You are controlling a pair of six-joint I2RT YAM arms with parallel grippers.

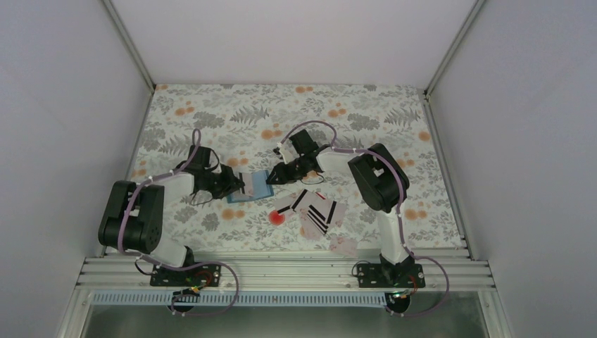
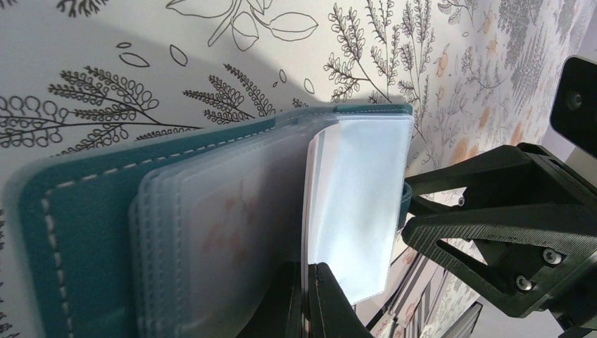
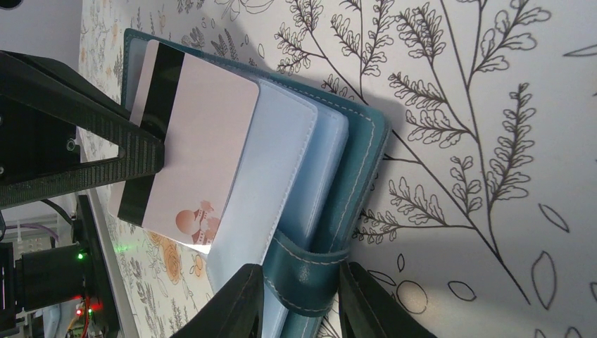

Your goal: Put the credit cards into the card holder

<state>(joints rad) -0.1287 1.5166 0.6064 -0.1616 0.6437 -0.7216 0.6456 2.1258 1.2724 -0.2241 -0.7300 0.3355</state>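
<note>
The card holder (image 1: 253, 186) lies open on the floral worktop (image 1: 366, 113), a little left of its middle and closer to the near edge than the far one, with an arm at each end of it. Its blue cover is flat on the cloth and its clear sleeves are fanned upward. The left gripper (image 2: 308, 282) has its jaws pressed fully together on the edge of a pale credit card (image 3: 200, 141). In the right wrist view one finger lies across the card's black stripe, and the card rests slanted on top of the sleeves, not in a slot. The right gripper (image 3: 299, 271) is partly closed with the holder's closing tab (image 3: 313, 289) pinched between its fingers at the opposite end. The loose cards (image 1: 317, 210) lie in an overlapping cluster to the right of the holder, nearer the near edge, with one more card (image 1: 343, 245) just beside that edge. A round red spot (image 1: 277, 217) sits on the cloth at the cluster's left side
</note>
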